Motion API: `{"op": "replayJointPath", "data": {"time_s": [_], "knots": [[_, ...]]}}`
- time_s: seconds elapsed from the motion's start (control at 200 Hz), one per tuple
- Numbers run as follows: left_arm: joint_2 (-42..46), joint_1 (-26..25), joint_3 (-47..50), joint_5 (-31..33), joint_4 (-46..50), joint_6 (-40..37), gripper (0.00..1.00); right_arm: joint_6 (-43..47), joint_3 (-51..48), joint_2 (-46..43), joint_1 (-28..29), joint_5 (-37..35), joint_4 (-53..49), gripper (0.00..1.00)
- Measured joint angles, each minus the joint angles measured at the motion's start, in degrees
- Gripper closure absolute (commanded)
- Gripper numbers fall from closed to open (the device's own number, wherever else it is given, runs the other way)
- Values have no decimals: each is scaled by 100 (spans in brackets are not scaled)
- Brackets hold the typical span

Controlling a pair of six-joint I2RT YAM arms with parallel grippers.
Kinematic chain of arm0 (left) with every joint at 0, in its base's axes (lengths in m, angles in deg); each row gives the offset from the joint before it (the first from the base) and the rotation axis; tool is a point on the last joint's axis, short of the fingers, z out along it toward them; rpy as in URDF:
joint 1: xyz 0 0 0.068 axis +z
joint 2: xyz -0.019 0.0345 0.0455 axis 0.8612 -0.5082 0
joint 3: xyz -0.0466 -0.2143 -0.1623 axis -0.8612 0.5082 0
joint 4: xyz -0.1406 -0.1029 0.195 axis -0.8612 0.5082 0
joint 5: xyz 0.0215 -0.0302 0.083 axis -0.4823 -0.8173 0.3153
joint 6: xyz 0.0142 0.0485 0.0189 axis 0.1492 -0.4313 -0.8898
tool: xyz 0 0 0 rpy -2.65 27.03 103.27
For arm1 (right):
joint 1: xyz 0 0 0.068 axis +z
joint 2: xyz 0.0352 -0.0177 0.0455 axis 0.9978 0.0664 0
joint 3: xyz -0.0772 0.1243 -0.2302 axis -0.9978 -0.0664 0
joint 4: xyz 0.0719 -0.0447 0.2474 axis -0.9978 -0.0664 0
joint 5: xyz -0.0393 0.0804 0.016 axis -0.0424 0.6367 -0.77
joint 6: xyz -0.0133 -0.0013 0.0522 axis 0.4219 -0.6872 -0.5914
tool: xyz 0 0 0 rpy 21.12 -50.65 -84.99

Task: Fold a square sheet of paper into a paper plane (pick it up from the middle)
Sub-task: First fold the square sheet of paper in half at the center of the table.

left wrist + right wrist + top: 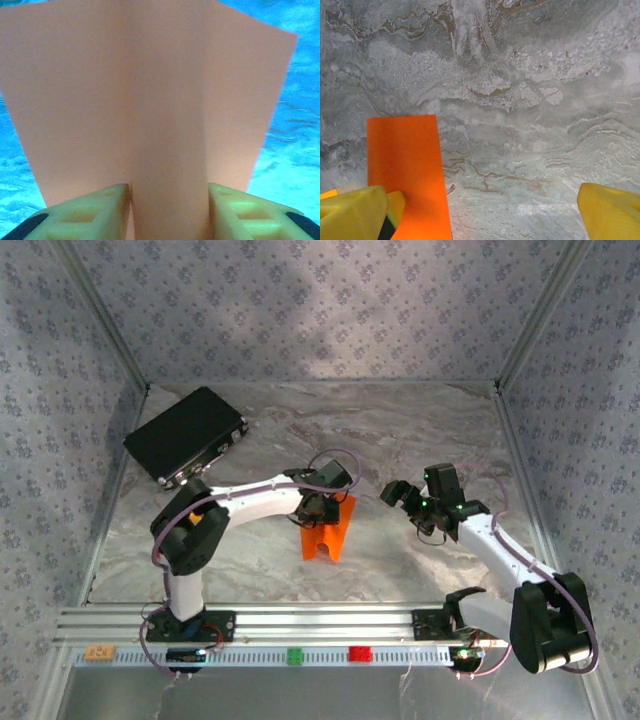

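Currently mid-pickup. The left claw (318, 504) is over the middle of the grey marbled bench (250, 570), clamped on the thin bright orange square sheet of paper (328, 532). In the left wrist view both yellow fingertips (100, 212) press against a raised ridge running up the sheet's centre, and the two halves fall away to either side. From overhead the sheet tents below the claw, near the bench's middle and a little toward the near edge. Cannot tell whether its lower edge rests on the surface or is just clear of it.

The right claw (402, 497) hangs just to the right of the sheet, jaws wide apart, holding nothing. Its own camera has one flat half of the sheet lying beside its left finger.

Judgement: the step in hand is the centre pinch and lift. To do it well:
- Finish the squeeze before raising, so both layers of the ridge are gripped. Thin paper will slip from a loose hold.
- Raise straight up and slowly. A sideways drag would skew the ridge off the centre line, and that ridge probably becomes the plane's centre crease.
- Let the two halves hang evenly.
- Bring the right claw in only once the sheet is steady.

No folds beyond the ridge are visible, so the task looks early.
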Motion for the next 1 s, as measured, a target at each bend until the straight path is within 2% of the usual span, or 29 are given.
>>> {"op": "replayJointPath", "data": {"time_s": [0.14,0.295,0.46,0.59,0.865,0.999], "knots": [[479,133,476,-601,-859,66,57,-2,55,-120,-11,-83,-125,1],[850,505,1167,-1574,-2312,461,54,-39,79,-398,-52,-264,-179,1],[881,918,1967,-2382,-4035,1191,54,-61,79,-745,-76,-382,-168,1],[782,966,2249,-2706,-4970,1637,54,-61,79,-776,-85,-337,-101,1],[334,966,2282,-3025,-5755,2006,55,-61,79,-599,-85,-229,-61,1],[138,966,2291,-3303,-5849,2048,57,-61,79,-566,-85,-197,-61,1]]}}
